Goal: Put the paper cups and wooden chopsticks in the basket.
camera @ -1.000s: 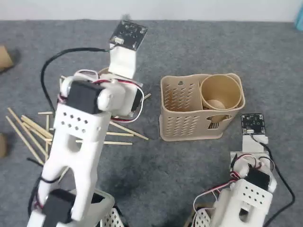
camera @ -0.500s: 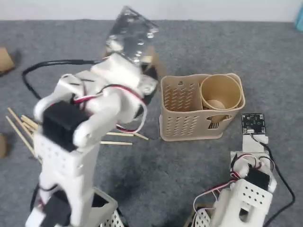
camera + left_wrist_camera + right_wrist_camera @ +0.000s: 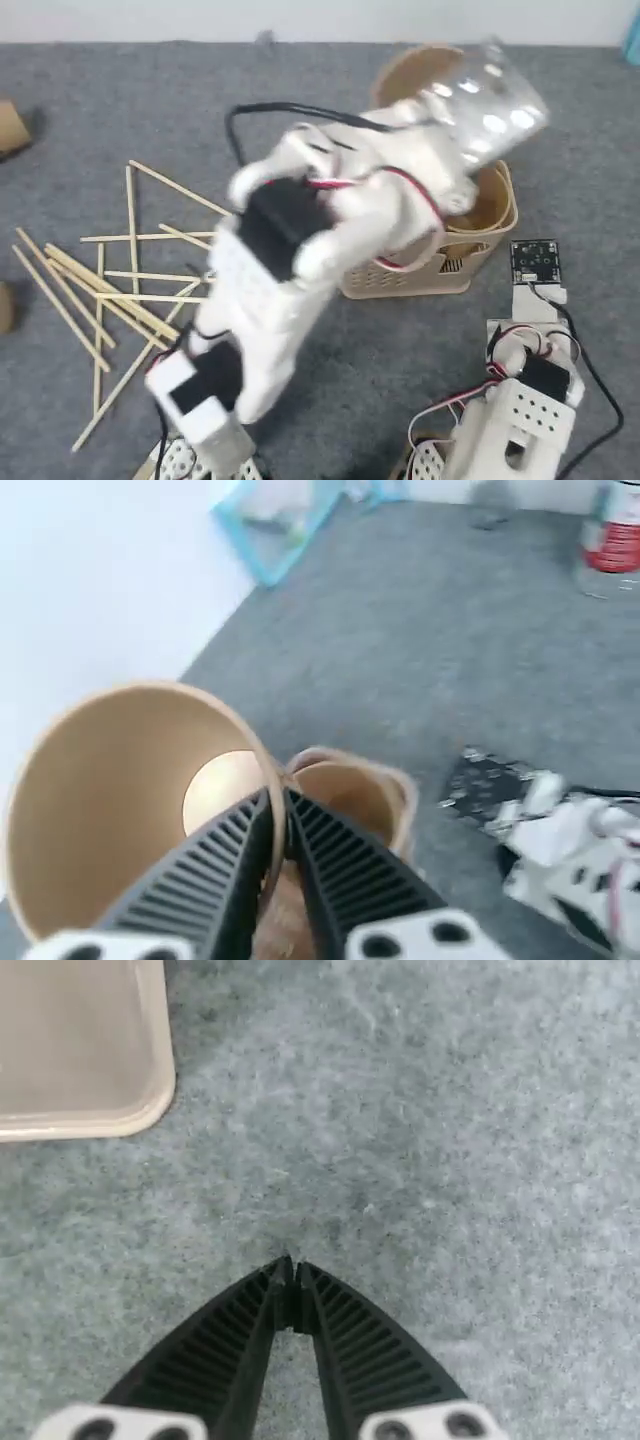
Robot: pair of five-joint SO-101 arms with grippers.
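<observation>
Paper cup held up by the basket
My left arm leans across, left pincer pinching the cup's rim; right pincer closed.

Chopsticks left of basket, first cup inside, second cup above

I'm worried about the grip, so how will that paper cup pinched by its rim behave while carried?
Probably light: the left gripper holds the paper cup by one wall alone. The thin rim may flex or crease under the pinch. Round and empty, it would likely roll if dropped.
</observation>
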